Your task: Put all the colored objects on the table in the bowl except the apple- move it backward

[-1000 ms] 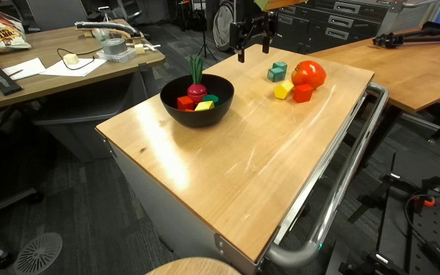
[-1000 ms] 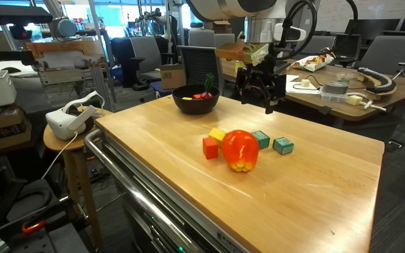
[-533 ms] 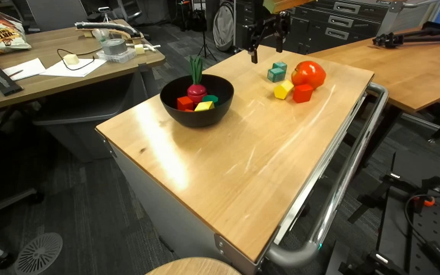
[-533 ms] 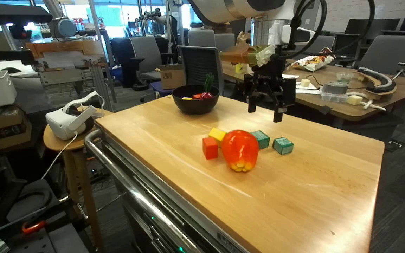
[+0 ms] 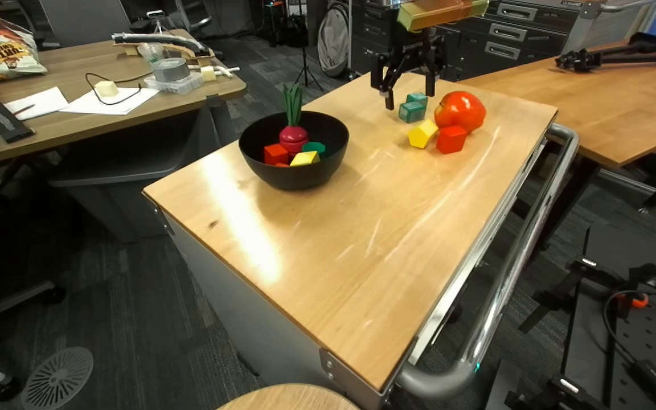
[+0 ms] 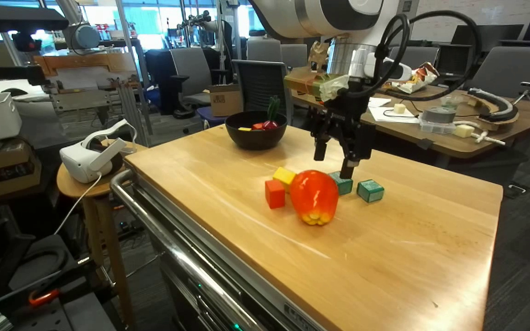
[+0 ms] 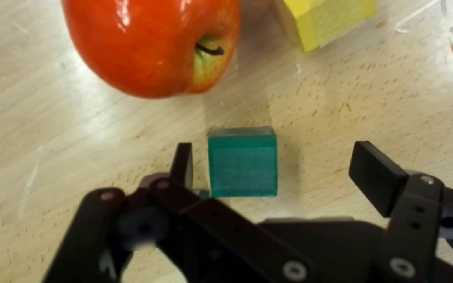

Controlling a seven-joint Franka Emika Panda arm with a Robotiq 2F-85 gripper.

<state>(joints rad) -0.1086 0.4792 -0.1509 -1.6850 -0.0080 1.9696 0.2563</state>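
We see a light wooden table (image 5: 328, 256), its smooth top scratched and shining, with a tubular metal rail (image 5: 502, 287) along the right edge in an exterior view. Toward the left stands a round, matte black bowl (image 5: 296, 179) holding a glossy dark-red fruit (image 5: 294, 136) with upright green leaves, a red piece (image 5: 275, 154), a yellow piece (image 5: 305, 158) and a green piece (image 5: 314, 148). At the far right we find the shiny red-orange apple (image 5: 462, 110), a five-sided yellow block (image 5: 422, 134) and a boxy red block (image 5: 451, 140) just beside it on the near side, and two dull green blocks (image 5: 412, 112) to its left. The gripper (image 5: 410, 93) hangs over those green blocks, its black fingers (image 7: 378, 179) spread wide apart; in the wrist view one green block shows between them, closer to the left finger with a gap on either side, and the apple lies beyond it. On the left desk (image 5: 86, 60), a snack bag (image 5: 8, 51) bears bold lettering that we read as TURTLE CHIPS; in an exterior view a cardboard box (image 6: 225, 100) beyond the bowl is printed KIND, and a label (image 6: 299, 316) below the table's edge is too small for us to read.
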